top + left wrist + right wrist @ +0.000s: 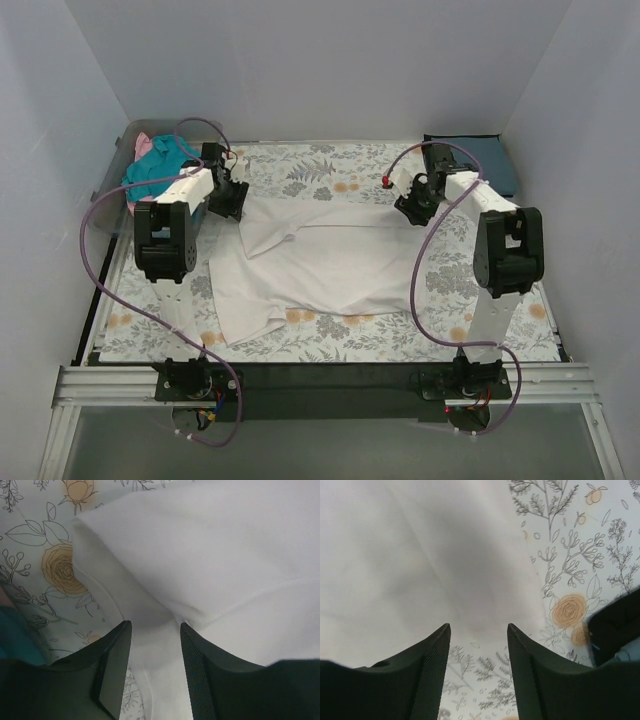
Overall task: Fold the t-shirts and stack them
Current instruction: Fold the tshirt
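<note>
The white t-shirt [320, 260] lies partly folded on the floral table cover [340, 335] in the middle of the top view. My left gripper [232, 195] is open at its far left corner, jaws straddling a white sleeve fold [155, 645]. My right gripper [413, 203] is open at the shirt's far right corner, fingers over the shirt's edge [470, 605] and the cover. The dark slate-blue t-shirt [490, 160] lies folded at the far right. Teal [155, 175] and pink [143, 148] t-shirts sit in a heap at the far left.
A clear bin [120, 170] holds the teal and pink heap at the far left. White walls enclose the table on three sides. Purple cables [95, 250] loop beside each arm. A black rail [330, 375] runs along the near edge.
</note>
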You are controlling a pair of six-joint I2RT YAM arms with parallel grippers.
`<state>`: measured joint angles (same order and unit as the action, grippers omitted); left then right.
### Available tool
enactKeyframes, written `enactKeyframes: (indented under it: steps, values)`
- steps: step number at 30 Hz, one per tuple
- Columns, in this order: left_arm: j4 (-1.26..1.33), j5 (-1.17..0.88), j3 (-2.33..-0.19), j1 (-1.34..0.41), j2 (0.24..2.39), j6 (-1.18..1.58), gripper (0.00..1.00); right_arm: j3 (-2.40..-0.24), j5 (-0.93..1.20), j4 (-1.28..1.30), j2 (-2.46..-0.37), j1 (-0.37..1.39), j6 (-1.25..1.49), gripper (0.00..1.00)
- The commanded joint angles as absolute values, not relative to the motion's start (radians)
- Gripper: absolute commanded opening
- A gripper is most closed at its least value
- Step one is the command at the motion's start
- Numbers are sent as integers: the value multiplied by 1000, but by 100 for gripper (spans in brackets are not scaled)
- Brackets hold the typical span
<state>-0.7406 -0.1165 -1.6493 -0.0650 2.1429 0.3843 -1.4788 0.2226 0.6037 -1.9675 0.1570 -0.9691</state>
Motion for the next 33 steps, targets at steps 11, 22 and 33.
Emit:
enactKeyframes:
  steps: [11, 22, 33]
  values:
    - [-899, -296, -1289, -69, 1683, 354, 43, -1169, 321, 1072, -1526, 271, -858, 45]
    - [-847, -252, -1071, -118, 1577, 328, 46, -1103, 393, 1269, -1652, 316, -770, 50]
    - [-787, -221, -985, -160, 1554, 330, 47, -1095, 407, 1240, -1746, 331, -686, 49]
